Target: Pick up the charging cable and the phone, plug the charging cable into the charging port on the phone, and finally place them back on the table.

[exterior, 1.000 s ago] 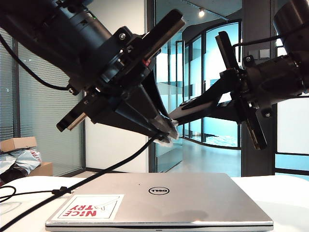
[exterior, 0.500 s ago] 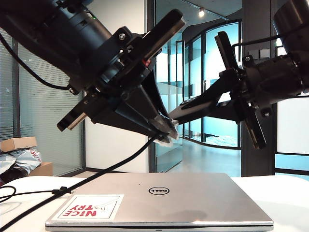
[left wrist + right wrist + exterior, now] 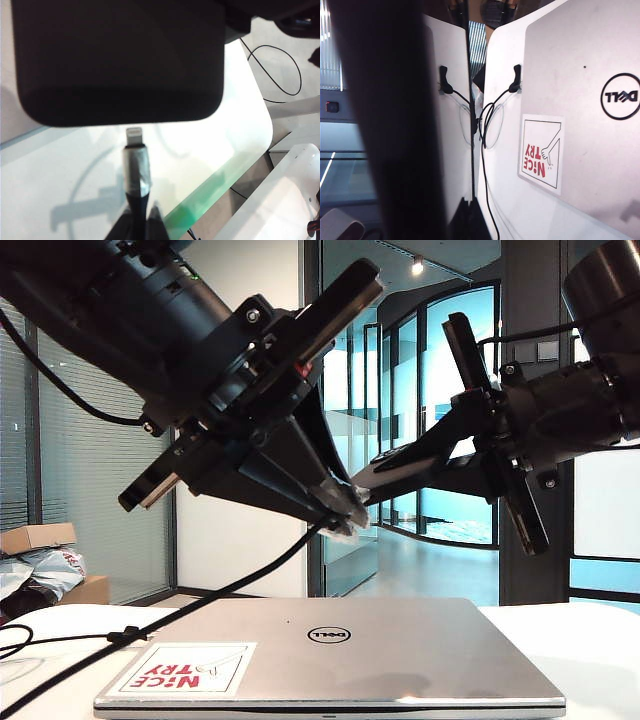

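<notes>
Cable plug just short of the phone's edge, both high above the laptop (image 3: 330, 655).
The left gripper (image 3: 345, 512) pinches the charging cable (image 3: 136, 170); the right gripper (image 3: 375, 475) clamps the phone (image 3: 120, 60). A narrow gap separates plug and phone.

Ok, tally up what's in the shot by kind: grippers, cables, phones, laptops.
Grippers: 2, left gripper shut on the charging cable, right gripper shut on the phone
Charging cables: 1
Phones: 1
Laptops: 1, the silver Dell laptop
Total: 5
</notes>
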### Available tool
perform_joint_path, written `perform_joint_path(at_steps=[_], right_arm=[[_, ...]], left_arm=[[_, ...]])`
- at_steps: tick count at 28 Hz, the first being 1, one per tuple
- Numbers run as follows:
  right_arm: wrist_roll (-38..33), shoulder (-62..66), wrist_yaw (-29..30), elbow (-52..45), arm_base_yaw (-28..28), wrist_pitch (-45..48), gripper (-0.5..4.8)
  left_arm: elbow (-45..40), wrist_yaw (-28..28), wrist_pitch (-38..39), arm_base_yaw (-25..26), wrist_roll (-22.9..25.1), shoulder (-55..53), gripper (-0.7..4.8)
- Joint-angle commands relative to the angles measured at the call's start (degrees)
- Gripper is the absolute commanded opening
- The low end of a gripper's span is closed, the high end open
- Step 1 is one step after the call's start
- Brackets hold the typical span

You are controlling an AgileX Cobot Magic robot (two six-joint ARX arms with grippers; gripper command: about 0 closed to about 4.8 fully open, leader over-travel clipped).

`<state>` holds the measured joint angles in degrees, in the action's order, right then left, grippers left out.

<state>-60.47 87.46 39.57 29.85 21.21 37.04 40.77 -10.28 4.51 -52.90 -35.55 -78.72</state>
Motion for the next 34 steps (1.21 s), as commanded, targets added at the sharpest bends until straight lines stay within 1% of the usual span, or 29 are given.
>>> perform_joint_path(at_steps=[1,10,26,30,34], right_arm=[[0.0,-0.5,0.9,0.4,0.1,2.5,-0.06],[-0.8,-0.5,0.4,0.4,0.1,4.0,-0.06],[-0.6,-0.5,2.8,0.3,0.1,3.5,-0.06],[-0.6,-0.5,2.5,0.3,0.1,3.5,-0.06],[-0.6,-0.5,2.6,0.3,0.1,3.5,-0.06]], left_arm=[[0.1,0.1,-0.3,-0.1,0.4,0.2,-0.07],[0.1,0.1,-0.3,-0.1,0.4,0.2,-0.07],[0.1,0.1,-0.9,0.0,0.0,0.2,-0.07],[0.1,0.1,-2.1,0.0,-0.7,0.2,-0.07],[0.1,0.2,-3.7,0.0,-3.8,0.2,-0.07]])
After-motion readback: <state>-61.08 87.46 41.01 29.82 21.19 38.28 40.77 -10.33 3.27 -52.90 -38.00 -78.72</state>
